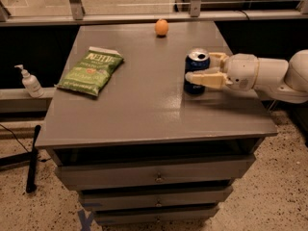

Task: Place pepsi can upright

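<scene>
The pepsi can (194, 64) is dark blue with a silver top and stands upright on the grey table (144, 105), right of the middle. My gripper (200, 67) reaches in from the right with its cream fingers on either side of the can. One finger (204, 78) crosses the can's front and the other sits behind it. The gripper is opening around the can, whose base rests on the table top.
A green chip bag (91, 70) lies on the table's left side. A small orange ball (161, 27) sits near the far edge. A hand-pump bottle (31, 83) stands on a ledge to the left. Drawers are below the table top.
</scene>
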Robot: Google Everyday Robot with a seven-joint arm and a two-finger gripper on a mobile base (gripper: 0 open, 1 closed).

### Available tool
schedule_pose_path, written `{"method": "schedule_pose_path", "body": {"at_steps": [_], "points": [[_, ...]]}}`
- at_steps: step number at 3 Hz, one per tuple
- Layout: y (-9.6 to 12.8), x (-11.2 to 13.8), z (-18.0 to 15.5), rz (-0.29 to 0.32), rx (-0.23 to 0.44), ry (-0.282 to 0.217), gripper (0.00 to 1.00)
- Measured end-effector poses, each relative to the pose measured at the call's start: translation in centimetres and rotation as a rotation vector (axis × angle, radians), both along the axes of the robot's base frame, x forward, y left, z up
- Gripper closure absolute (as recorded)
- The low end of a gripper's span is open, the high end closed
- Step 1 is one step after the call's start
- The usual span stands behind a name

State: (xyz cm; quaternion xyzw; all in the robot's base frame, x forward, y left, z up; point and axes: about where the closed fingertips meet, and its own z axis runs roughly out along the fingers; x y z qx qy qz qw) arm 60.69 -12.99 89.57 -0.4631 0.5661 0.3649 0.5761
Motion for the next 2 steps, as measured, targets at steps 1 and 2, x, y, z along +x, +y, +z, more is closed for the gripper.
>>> {"method": "schedule_pose_path", "body": {"at_steps": [1,2], "points": [[-0.1,-0.1,-1.0,0.002,0.0,0.042,0.0],[-1.4,-0.3,-0.9,-0.01,-0.022,0.066,0.0]]}}
